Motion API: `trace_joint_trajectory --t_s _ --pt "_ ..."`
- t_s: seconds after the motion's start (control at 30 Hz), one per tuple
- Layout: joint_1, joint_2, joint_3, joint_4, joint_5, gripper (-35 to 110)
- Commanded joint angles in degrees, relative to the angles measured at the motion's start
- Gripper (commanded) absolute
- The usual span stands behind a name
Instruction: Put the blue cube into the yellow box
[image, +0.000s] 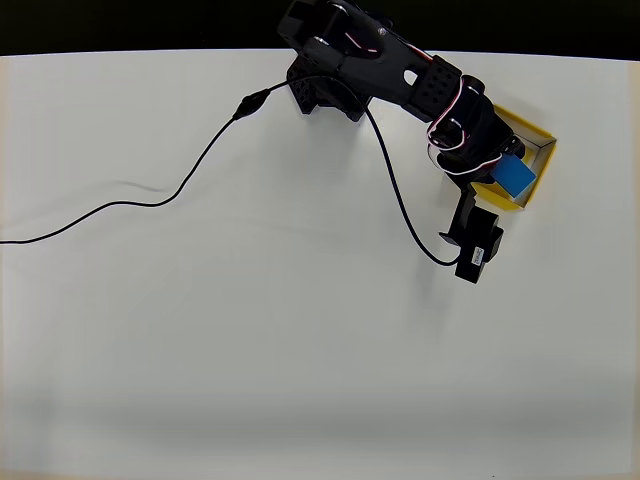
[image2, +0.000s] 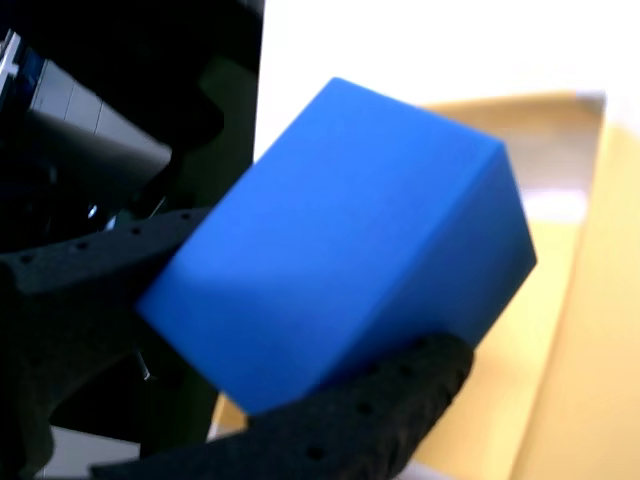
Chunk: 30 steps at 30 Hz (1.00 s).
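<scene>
The blue cube (image: 518, 176) (image2: 345, 240) is held tilted between the black fingers of my gripper (image: 508, 172) (image2: 250, 320), which is shut on it. One finger (image2: 90, 270) presses its left face and the other finger (image2: 380, 400) runs under its lower edge. In the overhead view the cube hangs over the yellow box (image: 538, 135), which sits at the right of the white table, partly covered by the arm. The wrist view shows the box's yellow floor and wall (image2: 575, 330) right behind the cube.
The arm's black base (image: 322, 92) stands at the table's back edge. A black cable (image: 160, 200) trails from it across the left half of the table to the left edge. A black camera block (image: 478, 250) hangs off the wrist in front of the box.
</scene>
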Motion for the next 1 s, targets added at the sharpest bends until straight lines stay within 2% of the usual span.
trace_joint_trajectory --t_s 0.0,0.27,0.47,0.67,0.83,0.97 --pt "-2.55 0.09 -5.89 0.09 -0.35 23" --pt "-4.04 -2.37 -4.75 -1.58 0.35 24" --pt "-5.19 -3.60 -3.52 -3.16 4.57 37" --pt "-5.10 -4.39 -3.78 -5.10 5.89 40" --pt "-3.25 -1.49 -8.53 -4.04 2.81 39" --pt "0.97 2.20 -13.62 -3.25 -1.76 33"
